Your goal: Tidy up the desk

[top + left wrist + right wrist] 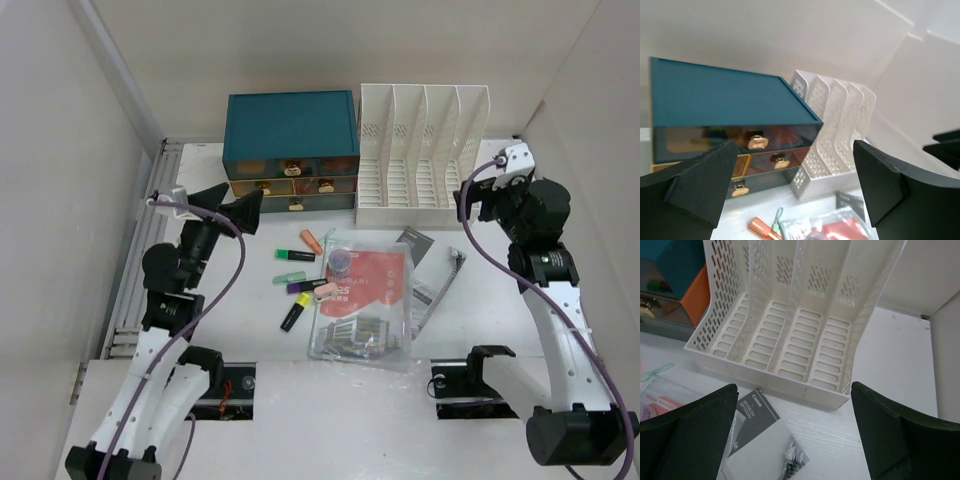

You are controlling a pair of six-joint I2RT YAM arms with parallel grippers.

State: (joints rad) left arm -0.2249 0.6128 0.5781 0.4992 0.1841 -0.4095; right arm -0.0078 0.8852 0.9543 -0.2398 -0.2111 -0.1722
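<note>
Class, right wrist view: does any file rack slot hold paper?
No; every visible slot of the white file rack shows a bare slatted floor.

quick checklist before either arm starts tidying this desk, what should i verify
1. Left gripper open and empty: ok.
2. Right gripper open and empty: ok.
3. Rack slots free for papers: ok, all four are bare.
4. Drawer box open for pens: not ok, its drawers look shut.
5. Highlighters uncovered on the desk: ok.
6. Booklets clear of the pouch: cannot tell, their edges meet.
</note>
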